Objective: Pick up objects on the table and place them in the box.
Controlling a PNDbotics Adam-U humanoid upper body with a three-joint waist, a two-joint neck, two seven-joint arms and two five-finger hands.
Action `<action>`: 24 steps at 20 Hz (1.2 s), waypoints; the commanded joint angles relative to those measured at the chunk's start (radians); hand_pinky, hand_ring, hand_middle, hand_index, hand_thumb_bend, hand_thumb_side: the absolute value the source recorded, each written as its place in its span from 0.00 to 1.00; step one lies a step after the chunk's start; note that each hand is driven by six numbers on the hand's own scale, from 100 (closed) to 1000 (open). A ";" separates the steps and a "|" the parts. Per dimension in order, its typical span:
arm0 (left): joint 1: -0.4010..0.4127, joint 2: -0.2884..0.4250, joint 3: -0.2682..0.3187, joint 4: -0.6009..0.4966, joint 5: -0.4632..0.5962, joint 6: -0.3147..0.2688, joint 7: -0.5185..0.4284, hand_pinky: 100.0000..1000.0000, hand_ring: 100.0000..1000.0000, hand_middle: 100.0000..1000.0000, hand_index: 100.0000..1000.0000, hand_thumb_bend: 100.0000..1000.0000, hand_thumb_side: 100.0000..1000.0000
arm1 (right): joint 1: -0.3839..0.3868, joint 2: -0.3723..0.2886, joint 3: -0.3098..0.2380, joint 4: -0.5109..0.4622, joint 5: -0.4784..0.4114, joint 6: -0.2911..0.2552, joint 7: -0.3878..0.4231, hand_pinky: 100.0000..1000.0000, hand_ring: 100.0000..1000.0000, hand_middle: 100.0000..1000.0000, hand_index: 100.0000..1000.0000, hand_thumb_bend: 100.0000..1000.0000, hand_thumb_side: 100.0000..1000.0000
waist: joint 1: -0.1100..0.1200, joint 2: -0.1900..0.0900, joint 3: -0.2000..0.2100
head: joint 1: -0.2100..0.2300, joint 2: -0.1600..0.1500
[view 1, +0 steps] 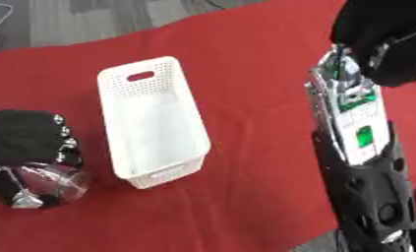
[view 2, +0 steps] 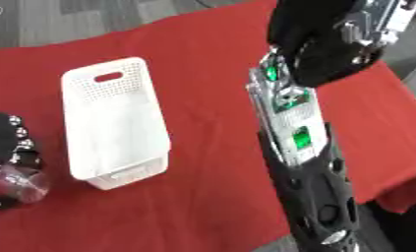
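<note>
Box: a white perforated plastic box (view 1: 151,120) with handle slots stands open on the red tablecloth (view 1: 254,74); nothing shows inside it.
Left hand: the left hand (view 1: 26,135), left of the box near the view's edge, has its fingers curled over a clear glass object (view 1: 47,184) held above the cloth.
Right hand: the right hand (view 2: 318,42) hangs raised to the right of the box, beyond its far end; whether its fingers are apart or closed cannot be told.
Forearm: the right forearm (view 2: 293,128) shows exposed green-lit electronics.

Box (view 1: 151,123) open-topped; red cloth (view 1: 254,98) around it bare.
</note>
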 commanded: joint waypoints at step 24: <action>0.025 0.093 0.094 -0.099 0.328 0.220 -0.060 0.00 0.00 0.00 0.28 0.00 0.51 | -0.006 -0.021 -0.010 -0.013 0.011 -0.009 -0.022 0.36 0.44 0.54 0.65 0.00 1.00 | 0.002 -0.024 0.020 | -0.025 0.000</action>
